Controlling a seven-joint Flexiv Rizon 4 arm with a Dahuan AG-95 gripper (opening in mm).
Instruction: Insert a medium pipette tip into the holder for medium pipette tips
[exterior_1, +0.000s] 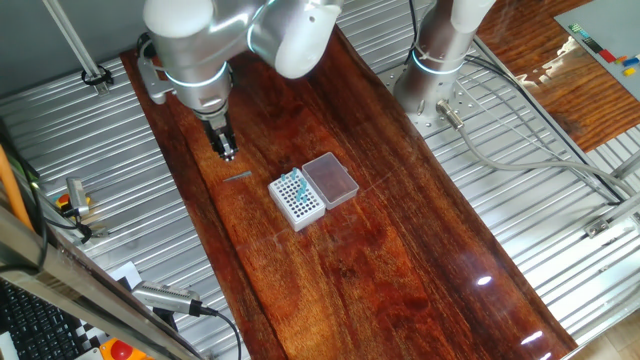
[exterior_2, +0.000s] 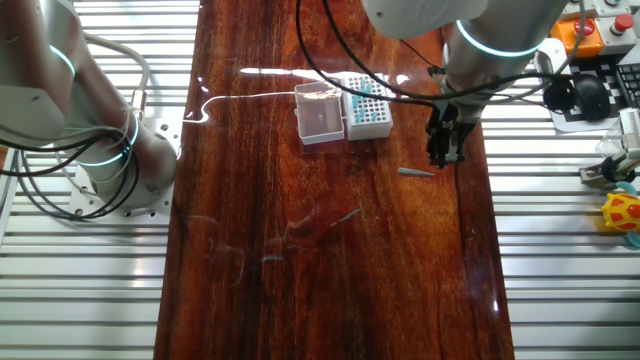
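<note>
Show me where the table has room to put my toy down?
The long bare stretch of wooden table on the side of the white box away from the pincer is free. It is crowded between pincer and box, where the thin grey tip lies, and beside the box's open lid.

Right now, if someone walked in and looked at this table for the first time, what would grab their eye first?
Probably the silver robot arm hanging over the dark red wooden table, its hand pointing down well above the surface. Next, the small white holder box mid-table, lid swung open flat beside it, some teal tips in its grid. Easy to miss: a thin grey pipette tip lying loose between hand and box.
</note>
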